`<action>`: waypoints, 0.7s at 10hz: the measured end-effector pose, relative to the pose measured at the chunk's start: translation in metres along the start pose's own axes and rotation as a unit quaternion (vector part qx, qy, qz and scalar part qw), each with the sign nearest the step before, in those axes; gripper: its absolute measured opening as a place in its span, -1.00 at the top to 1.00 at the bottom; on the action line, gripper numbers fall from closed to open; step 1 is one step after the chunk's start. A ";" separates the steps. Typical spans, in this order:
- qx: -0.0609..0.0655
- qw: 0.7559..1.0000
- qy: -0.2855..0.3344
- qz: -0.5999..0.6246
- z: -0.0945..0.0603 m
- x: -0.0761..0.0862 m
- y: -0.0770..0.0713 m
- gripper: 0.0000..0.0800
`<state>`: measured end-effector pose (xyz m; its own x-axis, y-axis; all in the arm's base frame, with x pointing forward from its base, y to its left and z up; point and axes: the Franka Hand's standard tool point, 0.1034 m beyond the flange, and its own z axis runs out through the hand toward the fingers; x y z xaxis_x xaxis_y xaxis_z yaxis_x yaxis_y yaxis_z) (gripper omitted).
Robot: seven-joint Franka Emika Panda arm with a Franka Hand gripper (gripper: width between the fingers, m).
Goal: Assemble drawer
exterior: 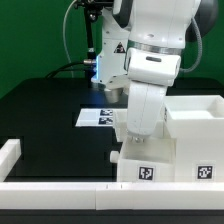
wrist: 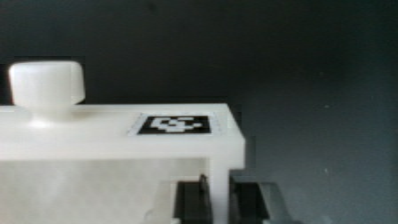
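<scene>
**Claw shut at the tray's corner**

Your claw (wrist: 228,186) is closed. In the wrist view its two dark fingers (wrist: 196,205) stand almost together, and a thin white wall is clamped between them. They sit at the corner of a white tray (wrist: 107,150), gripping its side wall.

The tray's round knob (wrist: 45,88) sticks out sideways from its front face. A black-and-white tag (wrist: 178,125) is on that same face, near the corner by the fingers.

In the exterior view the drawer (exterior: 190,145) is at the exterior view's right, on the black table (exterior: 50,110), close behind the low white rail (exterior: 60,190). It shows two tags (exterior: 147,172) on the side facing you. The arm (exterior: 150,60) reaches down at the drawer's left end and hides the claw from this side. The marker board (exterior: 95,117) lies flat behind the arm, apart from the drawer.
</scene>
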<state>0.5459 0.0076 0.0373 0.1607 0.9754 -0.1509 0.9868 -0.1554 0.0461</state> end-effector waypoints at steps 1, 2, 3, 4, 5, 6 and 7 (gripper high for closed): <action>-0.002 1.000 0.001 0.003 0.000 0.000 0.000 0.91; -0.004 1.000 0.002 0.004 0.001 -0.001 -0.001 0.91; -0.004 1.000 0.002 0.004 0.001 -0.001 -0.001 0.91; -0.004 1.000 0.002 0.005 0.001 -0.002 -0.001 0.91; -0.004 1.000 0.002 0.005 0.001 -0.002 -0.001 0.91; -0.007 1.000 0.001 -0.008 0.000 -0.003 0.000 0.91; -0.015 0.999 -0.003 -0.043 -0.003 -0.008 0.002 0.91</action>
<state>0.5468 -0.0003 0.0414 0.0750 0.9841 -0.1613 0.9959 -0.0658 0.0614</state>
